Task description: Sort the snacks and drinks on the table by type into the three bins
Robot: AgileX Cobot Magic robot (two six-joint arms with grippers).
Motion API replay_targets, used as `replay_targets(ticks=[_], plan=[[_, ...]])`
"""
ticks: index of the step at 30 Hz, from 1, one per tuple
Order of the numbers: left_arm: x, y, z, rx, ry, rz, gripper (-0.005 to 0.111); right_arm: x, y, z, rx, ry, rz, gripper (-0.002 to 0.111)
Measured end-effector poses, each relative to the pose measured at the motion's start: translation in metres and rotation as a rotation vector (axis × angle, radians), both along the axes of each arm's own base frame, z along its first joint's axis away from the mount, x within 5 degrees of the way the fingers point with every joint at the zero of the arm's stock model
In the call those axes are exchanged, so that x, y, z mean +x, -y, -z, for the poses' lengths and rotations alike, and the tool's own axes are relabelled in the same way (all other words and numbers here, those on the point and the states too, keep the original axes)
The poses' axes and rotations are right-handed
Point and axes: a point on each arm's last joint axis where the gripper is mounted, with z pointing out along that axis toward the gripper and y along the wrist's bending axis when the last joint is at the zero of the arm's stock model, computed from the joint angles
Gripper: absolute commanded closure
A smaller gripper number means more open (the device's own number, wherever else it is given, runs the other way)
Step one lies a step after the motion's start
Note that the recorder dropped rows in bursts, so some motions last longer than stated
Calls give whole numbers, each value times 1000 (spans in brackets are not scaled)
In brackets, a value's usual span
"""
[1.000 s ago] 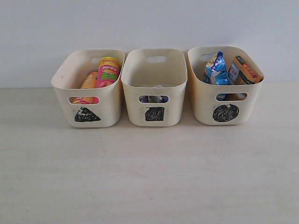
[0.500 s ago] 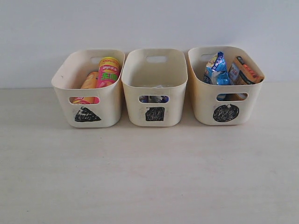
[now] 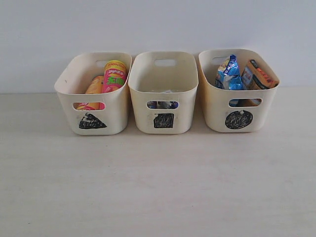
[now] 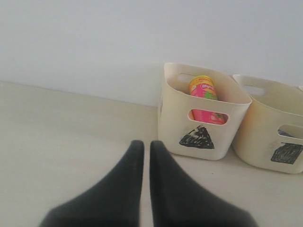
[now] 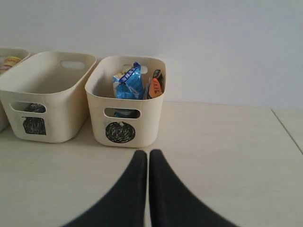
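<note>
Three cream bins stand in a row at the back of the table (image 3: 158, 187). The triangle bin (image 3: 118, 116) holds the pink chip cylinder (image 3: 114, 76) and the yellow one (image 3: 94, 86). Through the square bin's (image 3: 185, 116) handle slot the drink cartons (image 3: 163, 104) show dimly. In the circle bin (image 3: 212, 113) stand the blue bag (image 3: 228, 74) and the orange-brown bag (image 3: 257, 75). My left gripper (image 4: 146, 144) is shut and empty, well back from the triangle bin (image 4: 173, 127). My right gripper (image 5: 147, 153) is shut and empty, well back from the circle bin (image 5: 149, 125). Neither arm shows in the exterior view.
A pale wall runs right behind the bins. The table's right edge (image 5: 286, 130) shows in the right wrist view.
</note>
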Motion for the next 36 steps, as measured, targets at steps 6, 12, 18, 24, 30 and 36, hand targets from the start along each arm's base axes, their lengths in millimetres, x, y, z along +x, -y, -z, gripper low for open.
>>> replay_targets(ticks=[6,12,18,24,30,36], plan=[[0,0,0,0,0,0,102,1,2,1,-53,-8,8,109],[0,0,0,0,0,0,102,2,3,2,-86,-21,12,109],[0,0,0,0,0,0,102,13,6,33,-90,-45,44,109],[0,0,0,0,0,0,102,13,7,80,-19,-16,78,109],[0,0,0,0,0,0,102,18,7,109,38,-22,91,109],[0,0,0,0,0,0,102,17,8,112,-18,-53,90,109]])
